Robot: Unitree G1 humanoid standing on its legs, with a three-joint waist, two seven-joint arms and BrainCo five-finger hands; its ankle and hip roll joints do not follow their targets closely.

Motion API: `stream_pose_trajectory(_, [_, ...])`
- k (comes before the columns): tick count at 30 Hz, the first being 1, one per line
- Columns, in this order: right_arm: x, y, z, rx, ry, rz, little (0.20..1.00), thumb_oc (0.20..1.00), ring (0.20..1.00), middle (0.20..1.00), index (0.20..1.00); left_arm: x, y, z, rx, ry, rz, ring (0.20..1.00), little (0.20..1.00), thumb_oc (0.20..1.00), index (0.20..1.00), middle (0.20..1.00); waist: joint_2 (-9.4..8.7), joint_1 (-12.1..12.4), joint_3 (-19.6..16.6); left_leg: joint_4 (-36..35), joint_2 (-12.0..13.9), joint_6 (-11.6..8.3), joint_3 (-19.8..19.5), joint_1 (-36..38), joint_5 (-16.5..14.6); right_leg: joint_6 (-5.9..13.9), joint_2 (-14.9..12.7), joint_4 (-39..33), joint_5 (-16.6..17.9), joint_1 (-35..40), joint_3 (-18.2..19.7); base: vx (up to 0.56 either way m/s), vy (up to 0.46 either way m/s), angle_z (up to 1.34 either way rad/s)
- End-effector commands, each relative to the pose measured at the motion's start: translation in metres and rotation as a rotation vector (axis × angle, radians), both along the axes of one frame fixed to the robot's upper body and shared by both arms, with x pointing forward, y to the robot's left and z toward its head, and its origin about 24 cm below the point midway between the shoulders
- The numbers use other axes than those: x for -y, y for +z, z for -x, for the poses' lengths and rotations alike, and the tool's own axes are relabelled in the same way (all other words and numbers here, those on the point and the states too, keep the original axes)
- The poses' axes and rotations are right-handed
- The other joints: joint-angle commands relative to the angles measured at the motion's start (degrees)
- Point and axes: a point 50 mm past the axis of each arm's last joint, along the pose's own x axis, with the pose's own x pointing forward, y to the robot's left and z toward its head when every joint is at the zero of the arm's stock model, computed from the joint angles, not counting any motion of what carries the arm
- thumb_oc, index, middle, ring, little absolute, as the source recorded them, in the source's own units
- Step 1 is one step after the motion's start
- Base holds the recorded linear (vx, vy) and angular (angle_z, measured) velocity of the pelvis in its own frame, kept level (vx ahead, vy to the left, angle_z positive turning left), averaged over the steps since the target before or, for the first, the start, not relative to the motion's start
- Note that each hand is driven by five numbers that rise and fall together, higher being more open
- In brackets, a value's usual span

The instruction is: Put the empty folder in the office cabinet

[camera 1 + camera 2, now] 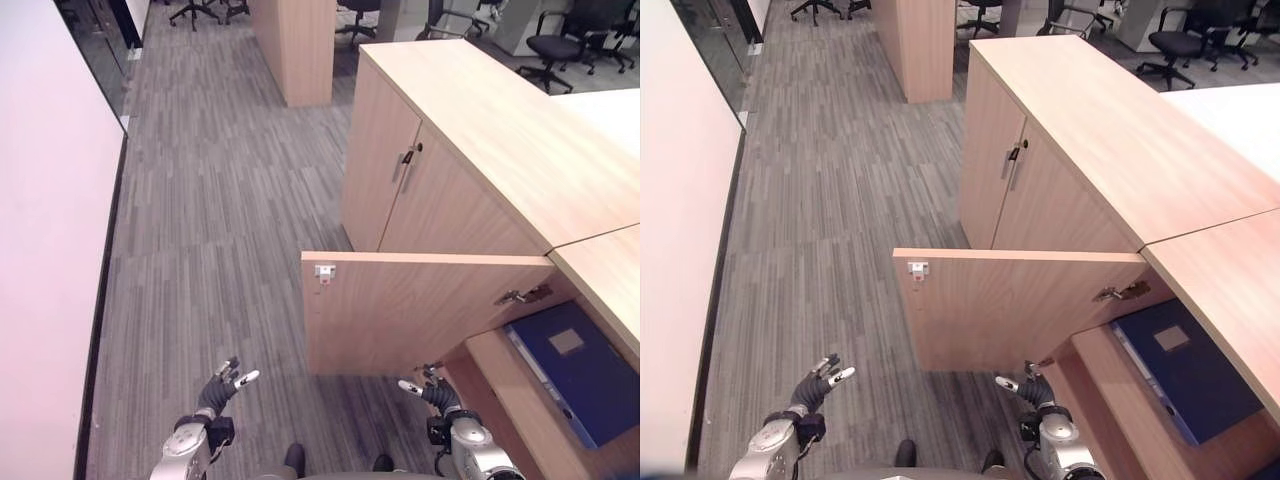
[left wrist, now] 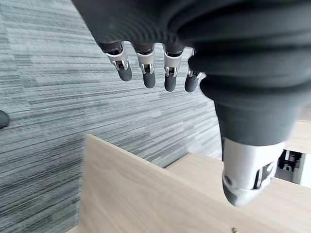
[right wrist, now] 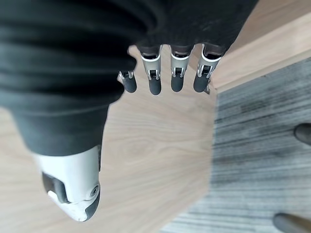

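A blue folder (image 1: pixel 578 368) lies flat on the shelf inside the low wooden cabinet (image 1: pixel 470 180), seen past the swung-out cabinet door (image 1: pixel 420 312). My left hand (image 1: pixel 218 390) hangs low over the carpet at the lower left, fingers (image 2: pixel 146 68) straight and empty. My right hand (image 1: pixel 436 392) hangs at the lower right, just in front of the door's lower corner, fingers (image 3: pixel 176 73) straight and holding nothing. Neither hand touches the folder.
The neighbouring cabinet doors with a metal handle (image 1: pixel 408 158) are closed. A pale wall (image 1: pixel 50 240) runs along the left. Another wooden cabinet (image 1: pixel 295 45) and several office chairs (image 1: pixel 560 45) stand far back. Grey striped carpet (image 1: pixel 220 220) lies between.
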Motion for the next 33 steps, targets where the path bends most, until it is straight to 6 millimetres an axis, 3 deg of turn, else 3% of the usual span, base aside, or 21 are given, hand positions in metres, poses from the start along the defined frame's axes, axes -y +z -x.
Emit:
stream_pose_trajectory(1, [0.013, 0.013, -0.012, 0.086, -0.033, 0.005, 1.000, 1.000, 1.000, 1.000, 1.000, 0.006, 0.015, -0.022, 0.113, -0.028, -0.004, 1.000, 1.000, 1.000, 1.000, 1.000, 0.76, 0.7, -0.4, 1.3, 1.7, -2.08, 4.4, 2.0, -4.1, 4.92, -3.0, 5.7, -2.7, 1.1, -0.4, 0.08, -0.008, 0.04])
stream_pose_trajectory(7, [0.016, 0.010, -0.003, 0.065, -0.032, 0.013, 1.000, 1.000, 1.000, 1.000, 1.000, 0.008, 0.016, -0.021, 0.120, -0.025, -0.002, 1.000, 1.000, 1.000, 1.000, 1.000, 0.77, 0.1, -1.2, 0.8, 1.9, -2.38, 4.6, 3.6, -4.7, 4.96, -3.1, 3.7, -2.4, 2.9, -0.7, 0.06, -0.020, -0.02])
stream_pose_trajectory(16, [0.014, 0.009, 0.000, 0.060, -0.013, 0.007, 1.000, 1.000, 1.000, 1.000, 1.000, 0.011, 0.031, -0.046, 0.202, -0.041, -0.016, 1.000, 1.000, 1.000, 1.000, 1.000, 1.47, -1.4, -2.1, 0.3, 2.2, -2.72, 6.1, 5.5, -5.2, 5.04, -3.1, 1.9, -2.0, 4.2, 0.3, 0.04, -0.003, -0.10])
stream_pose_trajectory(22, [0.011, 0.007, 0.003, 0.045, 0.033, 0.013, 1.000, 1.000, 1.000, 1.000, 1.000, 0.006, 0.055, -0.077, 0.306, -0.047, -0.047, 1.000, 1.000, 1.000, 1.000, 1.000, 2.00, -3.1, -2.9, 0.1, 2.5, -2.99, 8.1, 6.8, -5.5, 5.08, -2.9, 1.2, -1.5, 4.6, 1.8, 0.04, 0.009, -0.17])
stream_pose_trajectory(26, [0.010, 0.007, 0.005, 0.042, 0.069, 0.020, 1.000, 1.000, 1.000, 1.000, 1.000, 0.000, 0.087, -0.112, 0.425, -0.044, -0.069, 1.000, 1.000, 1.000, 1.000, 1.000, 2.11, -5.0, -3.5, 0.1, 2.9, -3.25, 9.8, 7.5, -5.7, 5.35, -2.7, 0.8, -0.9, 4.5, 3.0, 0.01, 0.003, -0.19])
stream_pose_trajectory(33, [0.012, 0.006, 0.009, 0.028, 0.079, 0.022, 1.000, 1.000, 1.000, 1.000, 1.000, 0.005, 0.103, -0.132, 0.476, -0.066, -0.055, 1.000, 1.000, 1.000, 1.000, 1.000, 2.11, -6.5, -3.9, 0.1, 3.2, -3.33, 11.1, 7.9, -5.9, 5.55, -2.6, 0.9, -0.7, 4.0, 4.2, 0.00, 0.000, -0.19])
